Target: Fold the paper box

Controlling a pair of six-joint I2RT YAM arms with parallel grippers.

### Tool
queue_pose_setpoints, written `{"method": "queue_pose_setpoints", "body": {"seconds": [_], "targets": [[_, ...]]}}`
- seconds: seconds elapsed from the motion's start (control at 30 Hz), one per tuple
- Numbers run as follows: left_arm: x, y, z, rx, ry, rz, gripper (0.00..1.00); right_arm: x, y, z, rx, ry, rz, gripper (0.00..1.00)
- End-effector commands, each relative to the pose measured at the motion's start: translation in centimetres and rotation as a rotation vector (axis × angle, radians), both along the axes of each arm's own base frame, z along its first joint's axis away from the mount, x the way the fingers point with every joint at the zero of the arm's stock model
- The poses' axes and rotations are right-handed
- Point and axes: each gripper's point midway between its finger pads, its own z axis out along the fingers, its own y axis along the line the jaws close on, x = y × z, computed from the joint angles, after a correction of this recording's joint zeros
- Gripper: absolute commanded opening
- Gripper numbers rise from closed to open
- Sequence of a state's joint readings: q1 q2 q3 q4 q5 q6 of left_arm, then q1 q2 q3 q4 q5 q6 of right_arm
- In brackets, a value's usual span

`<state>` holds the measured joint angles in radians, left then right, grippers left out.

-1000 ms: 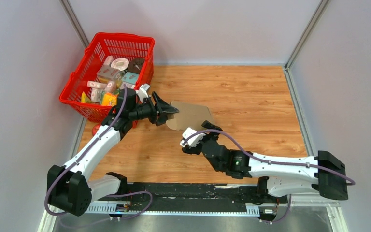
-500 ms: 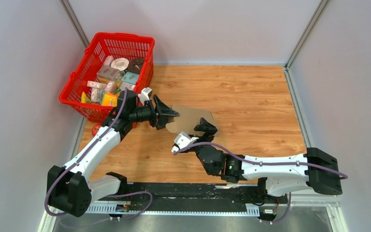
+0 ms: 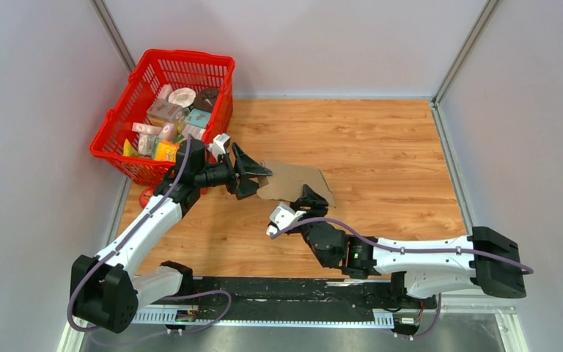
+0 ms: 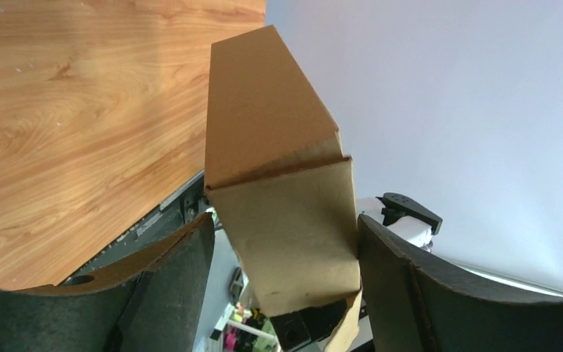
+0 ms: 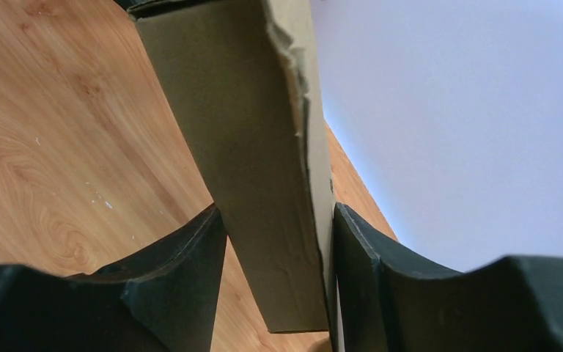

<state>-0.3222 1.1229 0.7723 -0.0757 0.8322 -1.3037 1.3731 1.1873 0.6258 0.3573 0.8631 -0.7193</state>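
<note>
Top external: we see the paper box [image 3: 297, 180] as a mostly flat brown cardboard sheet with creased flaps. It sits just right of the red basket [image 3: 188, 53] and a little nearer the arm bases, over the wooden table [image 3: 381, 139]. The left gripper [image 3: 262, 175] is at the sheet's edge that faces the basket. The right gripper [image 3: 314, 199] is at the edge away from the basket, on the arm-base side.

Left wrist: a creased panel stands between the fingers [image 4: 183, 264] and reaches both inner faces. It is raised clear of the wood, but the fingers are opening, not clamping it.

Right wrist: cardboard fills the gap between the fingers [image 5: 190, 271] and touches both. We cannot tell whether they squeeze it or only bracket it. One layer there has a ragged edge.

The basket holds small printed packages [image 3: 167, 121].
</note>
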Motion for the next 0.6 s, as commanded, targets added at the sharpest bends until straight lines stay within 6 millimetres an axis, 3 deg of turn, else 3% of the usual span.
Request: {"method": "queue_pose_setpoints", "body": {"seconds": [0.0, 0.27, 0.33, 0.37, 0.4, 0.43, 0.47, 0.5, 0.57], "targets": [[0.4, 1.3, 1.5, 0.021, -0.115, 0.051, 0.8, 0.2, -1.2, 2.0, 0.179, 0.014, -0.055, 0.48], [0.2, 3.6, 1.2, 0.18, -0.247, 0.108, 0.8, -0.5, -2.8, -0.6, 0.227, 0.162, -0.111, 0.45], [0.4, 4.7, 1.7, 0.274, -0.375, 0.131, 0.71, -0.7, -3.3, -1.8, 0.223, 0.276, -0.141, 0.45], [-0.1, 5.2, 2.6, 0.291, -0.445, 0.137, 0.65, -1.3, -2.4, -2.9, 0.202, 0.363, -0.085, 0.45], [-0.1, 5.8, 2.8, 0.329, -0.497, 0.156, 0.62, -1.8, -3.2, -4.3, 0.134, 0.425, -0.094, 0.45], [-0.3, 6.3, 2.7, 0.376, -0.573, 0.149, 0.58, -1.4, -3.1, -3.8, 0.163, 0.462, -0.107, 0.45], [-1.1, 6.7, 3.7, 0.386, -0.652, 0.159, 0.53, -2.3, -1.9, -5.1, 0.163, 0.581, -0.051, 0.45], [-1.1, 7.2, 2.8, 0.433, -0.694, 0.163, 0.51, -2.6, -2.6, -6.0, 0.11, 0.647, -0.064, 0.44], [-2.2, 7.2, 2.7, 0.448, -0.77, 0.149, 0.47, -2.8, -1.7, -5.8, 0.14, 0.745, -0.058, 0.42]]}}
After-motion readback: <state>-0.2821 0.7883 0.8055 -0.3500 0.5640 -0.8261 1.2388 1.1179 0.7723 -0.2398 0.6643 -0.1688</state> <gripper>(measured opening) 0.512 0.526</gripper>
